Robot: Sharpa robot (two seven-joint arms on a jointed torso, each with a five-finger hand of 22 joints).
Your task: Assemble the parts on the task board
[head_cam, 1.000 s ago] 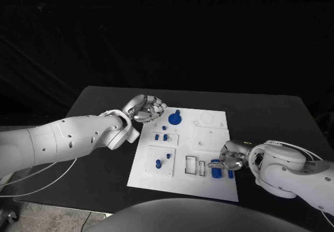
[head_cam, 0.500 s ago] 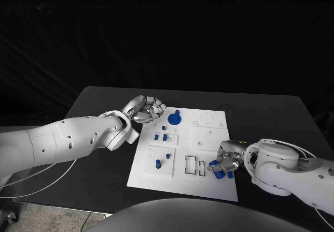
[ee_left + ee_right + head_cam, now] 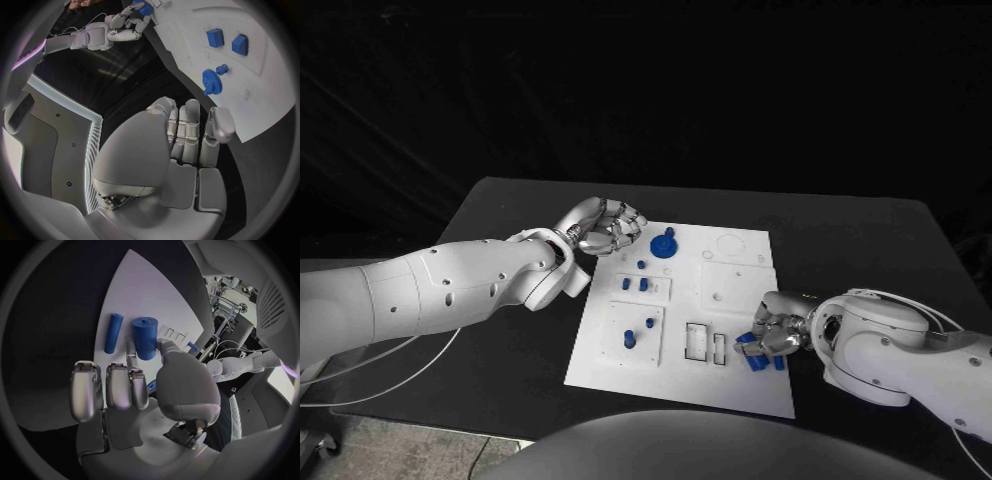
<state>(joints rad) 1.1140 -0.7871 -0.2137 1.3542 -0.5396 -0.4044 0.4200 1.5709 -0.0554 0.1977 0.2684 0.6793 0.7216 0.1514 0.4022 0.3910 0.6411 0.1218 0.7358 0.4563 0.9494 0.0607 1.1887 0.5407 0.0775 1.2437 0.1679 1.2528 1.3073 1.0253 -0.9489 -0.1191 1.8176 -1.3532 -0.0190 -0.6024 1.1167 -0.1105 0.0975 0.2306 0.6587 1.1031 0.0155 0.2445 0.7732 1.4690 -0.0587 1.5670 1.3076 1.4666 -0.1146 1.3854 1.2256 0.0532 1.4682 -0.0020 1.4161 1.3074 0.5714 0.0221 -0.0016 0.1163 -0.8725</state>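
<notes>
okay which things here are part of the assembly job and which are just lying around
Part of the job:
task board
blue gear
blue cylinders
blue blocks
right robot hand
left robot hand

Just lying around:
black table

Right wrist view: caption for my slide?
Right hand over the task board gripping a thick blue cylinder beside a thinner blue peg.

My left hand (image 3: 600,226) and right hand (image 3: 776,325) look like glossy silver metal. The task board (image 3: 737,385) is smooth, matt white plastic; its parts (image 3: 145,337) are matt blue plastic. The desk (image 3: 855,235) is matt black.
</notes>
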